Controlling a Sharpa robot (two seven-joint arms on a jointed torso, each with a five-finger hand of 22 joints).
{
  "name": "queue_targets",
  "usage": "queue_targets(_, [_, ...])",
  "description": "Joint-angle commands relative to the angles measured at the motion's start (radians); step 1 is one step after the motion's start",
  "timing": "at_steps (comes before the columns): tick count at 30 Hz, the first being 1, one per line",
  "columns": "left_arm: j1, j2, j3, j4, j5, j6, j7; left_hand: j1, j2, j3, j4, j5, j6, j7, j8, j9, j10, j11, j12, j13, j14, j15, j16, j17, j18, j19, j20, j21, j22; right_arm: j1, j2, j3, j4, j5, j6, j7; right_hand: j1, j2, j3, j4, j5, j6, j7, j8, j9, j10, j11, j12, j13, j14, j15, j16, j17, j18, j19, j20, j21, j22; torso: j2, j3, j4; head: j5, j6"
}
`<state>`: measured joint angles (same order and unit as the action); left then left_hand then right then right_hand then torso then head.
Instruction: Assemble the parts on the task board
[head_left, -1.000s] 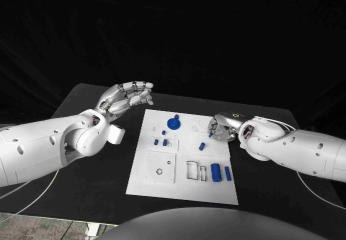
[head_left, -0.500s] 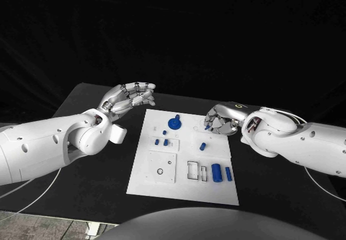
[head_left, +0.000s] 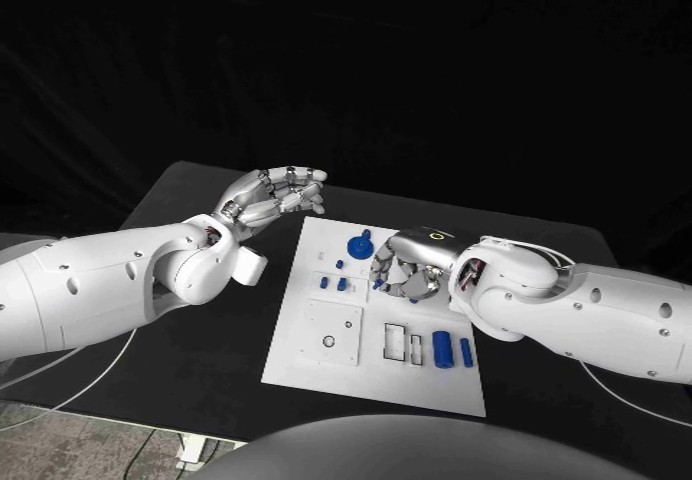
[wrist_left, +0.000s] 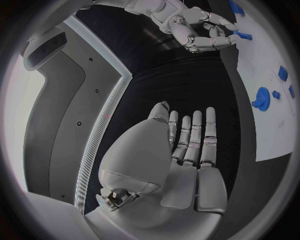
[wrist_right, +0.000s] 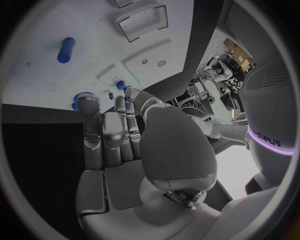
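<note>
Blue parts (head_left: 441, 349) are seen lying on the white task board (head_left: 433, 385). The right hand (head_left: 408, 266), now moved inward over the board, pinches a small blue part (wrist_left: 243, 35). The left hand (head_left: 274, 197) is kept beside the board, fingers loosely curled, nothing held.

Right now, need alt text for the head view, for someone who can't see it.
The robot's right hand hovers over the middle of the white task board on a black table, a small blue part at its fingertips. The left hand is raised off the board's far left corner, holding nothing. A blue gear and blue cylinders are on the board.
</note>
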<state>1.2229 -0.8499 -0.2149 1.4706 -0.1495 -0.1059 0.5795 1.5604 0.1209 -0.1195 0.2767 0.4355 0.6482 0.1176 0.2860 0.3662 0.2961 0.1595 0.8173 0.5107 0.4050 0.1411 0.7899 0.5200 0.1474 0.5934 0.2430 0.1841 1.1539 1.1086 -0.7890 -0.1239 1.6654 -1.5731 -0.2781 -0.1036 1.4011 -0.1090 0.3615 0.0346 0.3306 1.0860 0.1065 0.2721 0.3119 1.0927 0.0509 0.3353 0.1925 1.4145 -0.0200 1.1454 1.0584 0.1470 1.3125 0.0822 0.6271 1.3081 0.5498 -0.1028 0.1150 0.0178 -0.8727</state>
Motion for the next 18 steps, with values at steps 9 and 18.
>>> queue_targets(9, [-0.003,0.001,0.000,0.000,-0.005,0.022,-0.004,0.012,0.003,-0.001,-0.006,0.015,-0.002,0.007,0.007,-0.003,-0.001,0.007,0.004,-0.006,-0.005,0.004,-0.007,-0.003,0.014,-0.002,0.009,-0.005,0.002,-0.056,0.113,0.000,-0.071,-0.122,0.036,-0.018,0.003,0.006,-0.002,0.000,0.004,-0.004,-0.002,-0.001,0.051,0.007,0.002,-0.012,-0.006,-0.012,-0.002,-0.011,-0.005,0.005,-0.009,0.000,-0.014,0.058,0.003,-0.0017,-0.0032,-0.001,0.000])
queue_targets(18, [-0.008,0.003,0.000,0.000,-0.005,0.025,-0.004,0.014,0.006,0.000,-0.007,0.018,-0.002,0.007,0.008,-0.004,-0.001,0.008,0.004,-0.008,-0.005,0.005,-0.008,-0.004,0.014,-0.002,0.010,-0.006,0.002,-0.088,0.157,0.000,-0.106,-0.151,0.038,-0.023,0.007,0.005,-0.001,-0.004,0.012,-0.008,0.000,-0.007,0.051,0.007,0.003,-0.018,-0.010,-0.015,-0.001,-0.017,-0.012,0.007,-0.013,0.000,-0.025,0.056,0.002,-0.0010,-0.0031,0.008,0.000])
